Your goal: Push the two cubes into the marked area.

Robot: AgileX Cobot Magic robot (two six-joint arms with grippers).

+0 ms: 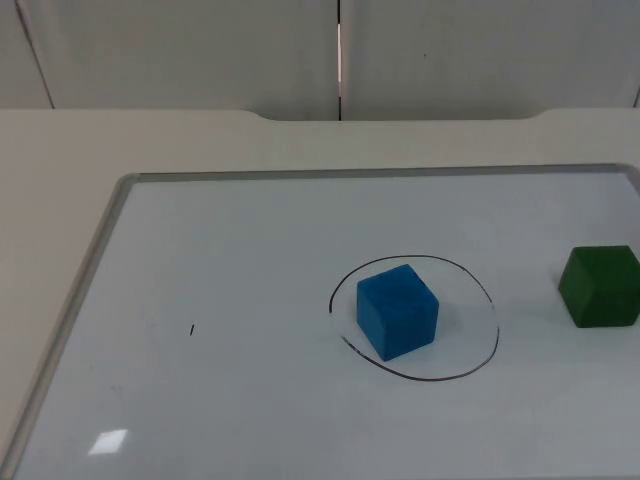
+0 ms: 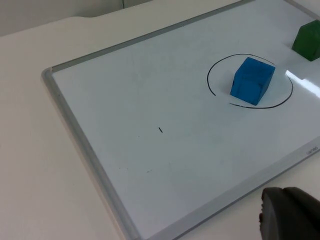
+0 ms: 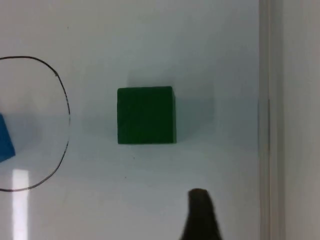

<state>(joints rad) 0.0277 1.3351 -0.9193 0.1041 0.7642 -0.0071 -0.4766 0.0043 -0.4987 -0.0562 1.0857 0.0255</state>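
A blue cube (image 1: 397, 311) (image 2: 252, 80) sits inside a black hand-drawn circle (image 1: 495, 330) (image 2: 210, 80) on the whiteboard, toward the circle's left side. A green cube (image 1: 600, 285) (image 2: 307, 40) (image 3: 146, 115) rests outside the circle, to its right near the board's right edge. My right gripper (image 3: 200, 215) hovers above the board just short of the green cube, slightly to the side nearer the frame, and touches nothing. My left gripper (image 2: 290, 215) hangs off the board's near edge, far from both cubes. In the right wrist view the circle's line (image 3: 66, 107) and a sliver of the blue cube (image 3: 4, 137) appear.
The whiteboard's raised metal frame (image 1: 95, 260) (image 2: 75, 125) (image 3: 265, 100) borders the work surface, with the beige table around it. A small black pen mark (image 1: 192, 329) (image 2: 160, 130) lies on the board's left half. The grey partition wall stands behind.
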